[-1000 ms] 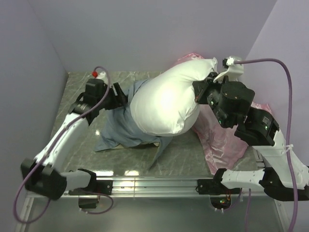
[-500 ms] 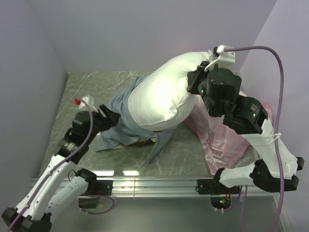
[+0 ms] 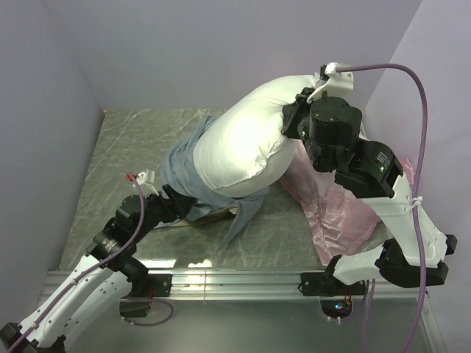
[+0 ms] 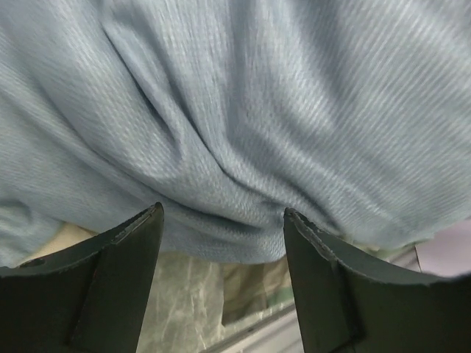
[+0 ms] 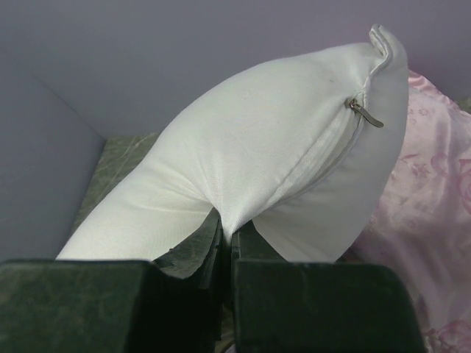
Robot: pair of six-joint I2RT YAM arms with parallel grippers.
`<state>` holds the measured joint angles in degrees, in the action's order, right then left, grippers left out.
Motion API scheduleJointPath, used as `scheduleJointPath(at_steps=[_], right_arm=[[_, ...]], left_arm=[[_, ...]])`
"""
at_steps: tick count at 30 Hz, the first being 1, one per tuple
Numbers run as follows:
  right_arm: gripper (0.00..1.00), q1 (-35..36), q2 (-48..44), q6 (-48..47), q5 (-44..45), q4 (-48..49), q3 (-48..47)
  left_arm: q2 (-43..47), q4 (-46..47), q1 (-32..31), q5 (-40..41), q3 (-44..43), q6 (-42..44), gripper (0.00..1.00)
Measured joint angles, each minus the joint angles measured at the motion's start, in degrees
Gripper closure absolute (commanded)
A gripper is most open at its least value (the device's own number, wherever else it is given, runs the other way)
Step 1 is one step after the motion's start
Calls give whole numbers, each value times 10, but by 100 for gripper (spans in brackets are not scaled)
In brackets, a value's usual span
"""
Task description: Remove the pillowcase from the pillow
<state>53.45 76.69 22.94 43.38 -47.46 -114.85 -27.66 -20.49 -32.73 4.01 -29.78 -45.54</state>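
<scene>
Grey-blue cloth, the pillowcase (image 3: 184, 165), lies bunched on the middle of the desk (image 3: 110, 147) and wraps the lower end of the pillow (image 3: 246, 143). The white pillow slopes up from there toward the far right corner, most of its length already bare.

The right tool (image 5: 227, 239) is clenched on the pillow's edge seam, below the zip (image 5: 364, 114), and holds that end raised. The left tool (image 4: 221, 213) is released, jaws well apart, low on the near left side of the cloth. A fold hangs at the mouth of the jaws; whether it already lies between them cannot be told.

Step in hand, as judged: seize the pillowcase with the left tool and draw it off while the right tool anchors the pillow. To do this well, push in until a thick fold sits deep between the jaws, take cloth only and not the pillow under it, and close fully before pulling. The pull should run toward the near left corner, straight away from the right tool, so that the sack slides along the pillow and does not twist around it.

A pink cover (image 3: 331, 213) lies crumpled along the right edge beneath the right arm, just beside the pillow, and could be dragged along. A loose tail of the pillowcase points to the near edge, where the rail (image 3: 235, 279) might snag it.
</scene>
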Motion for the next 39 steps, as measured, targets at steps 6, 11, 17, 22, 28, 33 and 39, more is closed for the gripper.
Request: scheduleJointPath(at_steps=[6,11,17,22,28,33,39], right_arm=[[100,0,5,5,-2,-2,-4],[100,-1,5,9,-4,-2,-5],[100,-1,11,8,-9,-19,-24],[100,-1,10,1,-9,-20,-25],[100,-1,2,-16,-5,-24,-33],[100,-1,-29,-21,11,-21,-23],[100,-1,-92,-5,26,-19,14]], left_arm=[[-21,66,-19,-19,42,-25,29],[-46,134,-20,-9,63,-72,99],[-92,156,-23,22,101,-132,100],[-125,147,-24,71,132,-194,100],[-142,67,-26,150,90,-233,100],[-91,-63,-26,237,-62,-198,100],[-87,-149,-27,304,-300,-90,100]])
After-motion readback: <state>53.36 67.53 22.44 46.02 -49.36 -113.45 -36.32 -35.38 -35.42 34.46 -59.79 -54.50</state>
